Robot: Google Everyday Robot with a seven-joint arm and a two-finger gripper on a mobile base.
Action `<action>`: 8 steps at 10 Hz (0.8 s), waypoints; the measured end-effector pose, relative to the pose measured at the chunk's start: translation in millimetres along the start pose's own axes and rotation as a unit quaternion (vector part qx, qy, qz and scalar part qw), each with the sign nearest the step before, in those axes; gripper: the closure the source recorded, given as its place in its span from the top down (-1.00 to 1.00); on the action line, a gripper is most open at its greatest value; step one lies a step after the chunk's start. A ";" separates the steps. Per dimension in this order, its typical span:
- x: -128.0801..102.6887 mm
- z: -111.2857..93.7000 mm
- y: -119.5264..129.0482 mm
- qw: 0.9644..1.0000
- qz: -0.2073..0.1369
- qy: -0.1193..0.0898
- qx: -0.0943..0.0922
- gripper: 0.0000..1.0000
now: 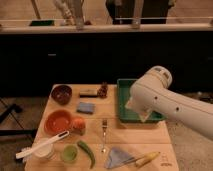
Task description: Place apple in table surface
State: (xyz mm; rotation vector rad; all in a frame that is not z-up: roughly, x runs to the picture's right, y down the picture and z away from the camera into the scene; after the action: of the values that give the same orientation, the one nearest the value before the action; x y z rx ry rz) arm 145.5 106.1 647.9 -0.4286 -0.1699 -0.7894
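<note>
The apple (78, 123) is small, round and orange-red. It lies on the light tan wooden table surface (135, 137), touching the right rim of the wide orange bowl (57, 121). My white arm (165, 102) reaches in from the right. My gripper (141, 114) is at its lower left end, over the green tray (125, 95), well to the right of the apple. The arm hides much of the tray.
On the table are a dark brown bowl (61, 93), a blue sponge (86, 107), a fork (104, 134), a green chili (87, 152), a small green cup (68, 153), a white cup with a spatula (42, 148), a blue cloth (118, 157) and a yellow corn cob (148, 159).
</note>
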 end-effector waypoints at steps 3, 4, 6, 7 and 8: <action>-0.3 4.5 -5.6 1.000 -0.010 -0.003 0.008 0.25; -7.3 8.5 -20.3 1.000 -0.027 -0.008 0.013 0.25; -23.7 13.8 -49.2 0.998 -0.058 -0.016 0.020 0.25; -37.4 17.1 -69.7 0.996 -0.081 -0.022 0.023 0.25; -47.5 19.7 -85.0 0.994 -0.101 -0.027 0.026 0.25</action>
State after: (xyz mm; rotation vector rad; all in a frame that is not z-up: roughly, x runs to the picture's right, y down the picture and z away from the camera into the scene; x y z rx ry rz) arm 51.6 92.5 677.4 -0.3876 -0.2866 -0.9701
